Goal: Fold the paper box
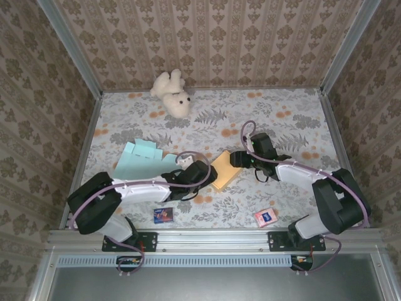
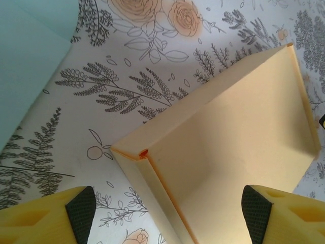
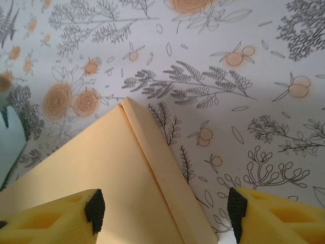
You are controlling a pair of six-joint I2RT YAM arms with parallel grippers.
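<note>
The paper box (image 1: 225,170) is a pale orange closed flat box lying mid-table between the two arms. My left gripper (image 1: 203,173) is at its left side and my right gripper (image 1: 237,158) at its far right corner. In the left wrist view the box (image 2: 228,142) shows its closed top and a folded corner. The left gripper (image 2: 167,213) is open, its pads wide apart on either side of the near wall without touching it. In the right wrist view the box (image 3: 101,173) shows one folded wall. The right gripper (image 3: 165,212) stands open astride that wall.
A flat light-blue paper cutout (image 1: 141,160) lies left of the box, under the left arm. A white teddy bear (image 1: 173,93) sits at the back. Two small cards (image 1: 163,215) (image 1: 265,217) lie near the front edge. Patterned walls enclose the table.
</note>
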